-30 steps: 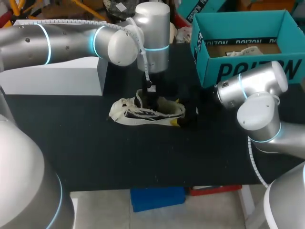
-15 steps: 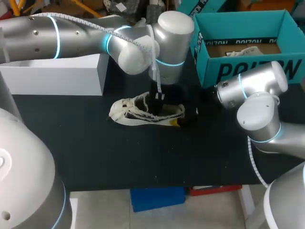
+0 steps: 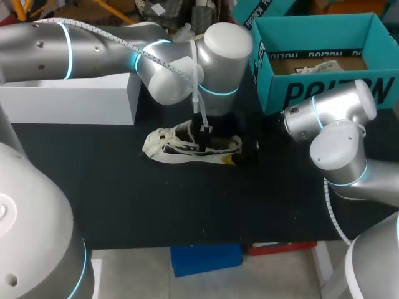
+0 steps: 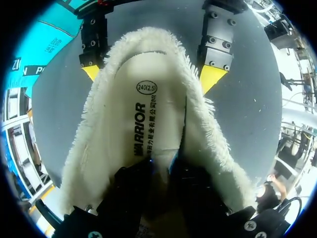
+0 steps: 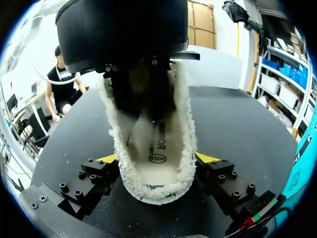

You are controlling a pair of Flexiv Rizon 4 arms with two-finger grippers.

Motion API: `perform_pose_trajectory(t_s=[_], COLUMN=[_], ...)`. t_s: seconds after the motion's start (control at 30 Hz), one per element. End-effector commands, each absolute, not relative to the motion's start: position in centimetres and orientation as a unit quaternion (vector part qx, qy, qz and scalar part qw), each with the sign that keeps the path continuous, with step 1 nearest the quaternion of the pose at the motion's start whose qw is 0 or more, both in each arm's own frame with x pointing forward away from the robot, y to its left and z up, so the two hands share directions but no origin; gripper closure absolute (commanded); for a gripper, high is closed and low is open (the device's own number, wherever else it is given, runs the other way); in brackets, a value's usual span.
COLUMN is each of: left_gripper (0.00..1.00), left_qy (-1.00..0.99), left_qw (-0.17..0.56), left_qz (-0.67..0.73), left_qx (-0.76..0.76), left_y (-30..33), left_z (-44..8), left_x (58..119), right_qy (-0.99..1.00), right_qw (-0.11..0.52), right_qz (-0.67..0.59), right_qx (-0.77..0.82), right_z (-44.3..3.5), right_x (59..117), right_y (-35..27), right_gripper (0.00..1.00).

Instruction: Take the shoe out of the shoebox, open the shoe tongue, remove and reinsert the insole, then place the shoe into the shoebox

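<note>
A cream shoe [image 3: 181,148] with a fluffy lining lies on its sole on the black table, heel toward the teal shoebox [image 3: 312,93]. My left gripper [image 3: 206,132] comes down from above into the shoe's opening. In the left wrist view it [image 4: 158,183] is sunk inside the shoe [image 4: 213,144] over the printed insole [image 4: 143,119], tips hidden. My right gripper [image 3: 240,151] stands wide at the heel. Its yellow fingertips [image 5: 106,158] press the fluffy rim of the shoe [image 5: 185,144] from both sides, also seen around the heel from the left wrist as my right gripper [image 4: 151,74].
The open shoebox stands at the back right, with paper inside it. A white box [image 3: 68,96] sits at the back left. Bare black table [image 3: 156,205] lies in front of the shoe.
My left arm's wrist has shifted to the right above the shoe, toward the heel. The shoe and my right arm have stayed in place.
</note>
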State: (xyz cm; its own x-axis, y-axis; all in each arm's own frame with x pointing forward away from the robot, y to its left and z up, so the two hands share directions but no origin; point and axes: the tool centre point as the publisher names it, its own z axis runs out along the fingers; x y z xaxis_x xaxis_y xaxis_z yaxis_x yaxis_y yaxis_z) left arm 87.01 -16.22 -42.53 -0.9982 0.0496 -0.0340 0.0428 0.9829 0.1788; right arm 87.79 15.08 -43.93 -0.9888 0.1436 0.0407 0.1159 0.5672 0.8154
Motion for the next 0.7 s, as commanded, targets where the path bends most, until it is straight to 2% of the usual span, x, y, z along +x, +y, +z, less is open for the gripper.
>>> perform_pose_trajectory(t_s=[0.03,0.23,0.37,0.7], left_gripper=[0.73,0.79,0.75,0.75], left_qy=[0.993,0.99,0.987,0.976], left_qw=[0.05,0.096,0.128,0.192], left_qz=[0.099,0.105,0.095,0.071], left_qx=[0.028,-0.01,-0.034,-0.076], left_y=[-15.1,-14.6,-14.2,-13.6], left_z=[-47.0,-48.0,-48.0,-47.8], left_x=[86.2,86.6,87.4,90.0], right_qy=[0.885,0.885,0.885,0.885], right_qw=[0.015,0.015,0.015,0.015], right_qz=[0.459,0.459,0.459,0.459], right_qx=[0.074,0.074,0.074,0.074], right_z=[-44.1,-44.1,-44.1,-44.1], right_x=[87.9,87.9,87.9,87.9], right_y=[15.1,15.1,15.1,15.1], right_gripper=[1.0,1.0,1.0,1.0])
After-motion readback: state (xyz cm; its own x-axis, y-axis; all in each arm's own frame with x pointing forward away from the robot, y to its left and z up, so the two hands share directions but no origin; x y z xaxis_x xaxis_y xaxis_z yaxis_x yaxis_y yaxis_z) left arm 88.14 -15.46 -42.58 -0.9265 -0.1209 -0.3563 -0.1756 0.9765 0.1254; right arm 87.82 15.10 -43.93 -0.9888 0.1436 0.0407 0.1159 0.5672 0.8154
